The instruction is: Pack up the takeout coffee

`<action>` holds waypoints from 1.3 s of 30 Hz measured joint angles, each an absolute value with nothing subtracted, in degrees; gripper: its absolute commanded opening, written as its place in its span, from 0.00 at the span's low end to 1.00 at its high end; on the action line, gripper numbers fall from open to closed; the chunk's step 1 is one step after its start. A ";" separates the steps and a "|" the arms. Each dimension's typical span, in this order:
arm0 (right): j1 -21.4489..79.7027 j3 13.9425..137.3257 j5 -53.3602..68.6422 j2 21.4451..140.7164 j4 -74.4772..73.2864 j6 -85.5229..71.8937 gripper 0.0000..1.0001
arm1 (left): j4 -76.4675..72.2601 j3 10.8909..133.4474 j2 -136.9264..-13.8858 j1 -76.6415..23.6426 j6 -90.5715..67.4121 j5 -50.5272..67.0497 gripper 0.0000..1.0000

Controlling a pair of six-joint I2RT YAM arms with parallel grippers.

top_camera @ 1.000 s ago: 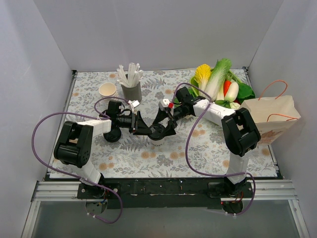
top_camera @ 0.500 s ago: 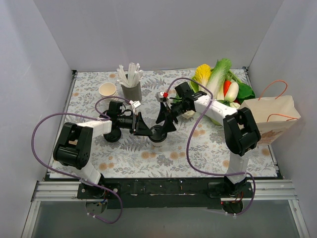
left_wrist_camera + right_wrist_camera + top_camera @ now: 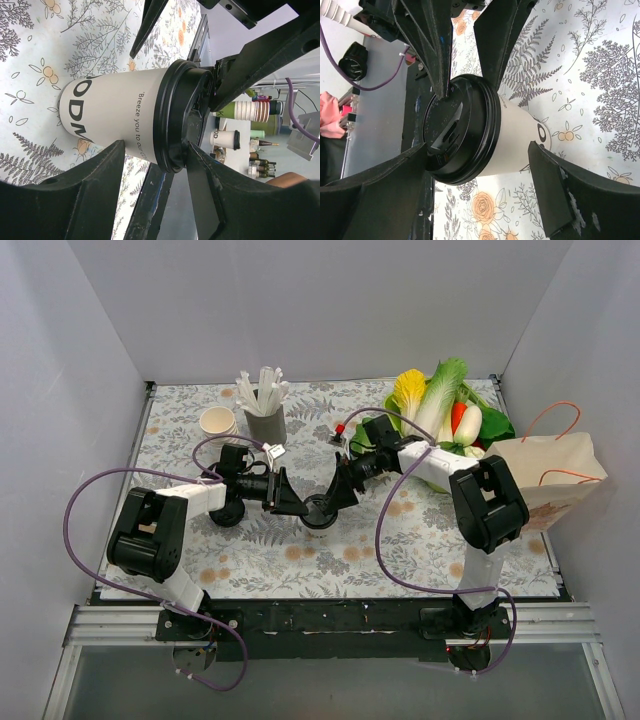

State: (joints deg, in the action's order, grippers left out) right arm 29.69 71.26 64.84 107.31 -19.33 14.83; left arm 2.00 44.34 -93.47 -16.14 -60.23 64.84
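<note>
The takeout coffee (image 3: 320, 510), a cream-white cup with a black lid, stands upright on the floral mat mid-table. My left gripper (image 3: 298, 506) is half closed at its left side and my right gripper (image 3: 338, 498) is open at its right side. In the left wrist view the cup (image 3: 115, 117) sits between the fingers of my half-closed left gripper (image 3: 155, 150), and one fingertip (image 3: 197, 165) touches the lid's rim. In the right wrist view the cup (image 3: 515, 140) sits between the spread fingers of my right gripper (image 3: 477, 150), one finger (image 3: 385, 185) against the lid's top edge.
A stack of lidless cream cups (image 3: 218, 421) and a grey holder of white sticks (image 3: 265, 418) stand at the back left. A bowl of toy vegetables (image 3: 445, 410) is at the back right. A brown paper bag (image 3: 548, 478) stands at the right edge.
My right gripper rose and swung back half a second ago, then came down to the cup's right side. My left gripper and the cup have hardly moved.
</note>
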 measured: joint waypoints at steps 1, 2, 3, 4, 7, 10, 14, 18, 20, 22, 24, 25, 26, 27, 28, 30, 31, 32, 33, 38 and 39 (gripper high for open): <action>29.63 70.89 65.10 107.31 -18.50 13.56 0.85 | 2.02 44.34 -93.47 -16.14 -60.23 64.88 0.50; 29.56 70.48 65.39 107.31 -17.56 12.58 0.84 | 2.09 44.34 -93.47 -16.12 -60.23 64.90 0.50; 29.47 70.22 65.76 107.31 -16.95 11.84 0.83 | 2.13 44.34 -93.47 -16.12 -60.20 64.90 0.50; 29.28 69.76 66.37 107.39 -15.94 10.59 0.81 | 2.17 44.34 -93.47 -16.12 -60.18 64.90 0.50; 28.58 67.94 68.77 108.14 -12.40 6.74 0.77 | 2.55 44.34 -93.47 -16.12 -60.14 64.95 0.50; 27.24 65.73 71.92 109.40 -8.82 2.61 0.73 | 2.57 44.42 -93.47 -16.32 -60.03 64.86 0.50; 25.93 64.66 74.39 110.32 -7.25 -0.10 0.70 | 2.98 44.62 -93.51 -16.71 -59.96 64.58 0.50; 25.54 64.27 75.81 110.74 -6.35 -0.60 0.68 | 3.33 44.86 -93.80 -16.67 -59.72 64.60 0.50; 25.32 63.94 76.34 111.00 -6.02 -0.60 0.67 | 3.57 45.17 -94.17 -16.69 -59.55 64.75 0.49; 25.06 63.92 77.19 111.26 -6.35 -0.21 0.68 | 3.99 45.50 -94.43 -16.67 -59.31 64.99 0.50; 24.84 63.88 77.69 111.37 -7.79 1.08 0.68 | 4.34 45.67 -94.52 -16.67 -59.09 64.99 0.50; 24.77 63.94 77.80 111.44 -8.78 2.13 0.67 | 4.47 45.78 -94.63 -16.69 -58.92 65.06 0.50; 24.75 64.05 78.02 111.57 -9.85 3.27 0.67 | 4.49 45.91 -94.76 -16.69 -58.83 65.14 0.50; 24.75 64.27 78.17 111.72 -11.31 4.75 0.67 | 4.51 45.98 -94.89 -16.69 -58.74 65.30 0.50; 24.75 64.42 78.17 111.81 -12.88 6.44 0.67 | 4.54 46.02 -95.04 -16.69 -58.65 65.47 0.50; 24.69 64.90 76.77 112.46 -16.93 10.81 0.67 | 4.71 46.09 -95.11 -16.67 -58.43 65.71 0.50; 24.71 65.36 77.17 113.14 -19.00 12.12 0.67 | 4.71 46.09 -95.15 -16.67 -58.39 65.78 0.50; 24.73 65.76 77.71 113.67 -20.62 13.19 0.68 | 4.69 46.13 -95.15 -16.69 -58.30 65.82 0.50; 24.73 65.87 78.06 113.86 -21.71 14.15 0.68 | 4.71 46.15 -95.15 -16.69 -58.19 65.84 0.50; 24.75 66.04 74.63 113.71 -25.89 19.55 0.75 | 5.85 46.44 -95.15 -16.56 -56.64 66.65 0.53; 24.75 66.26 74.24 113.62 -26.65 20.36 0.76 | 6.28 46.72 -95.15 -16.56 -56.12 66.81 0.53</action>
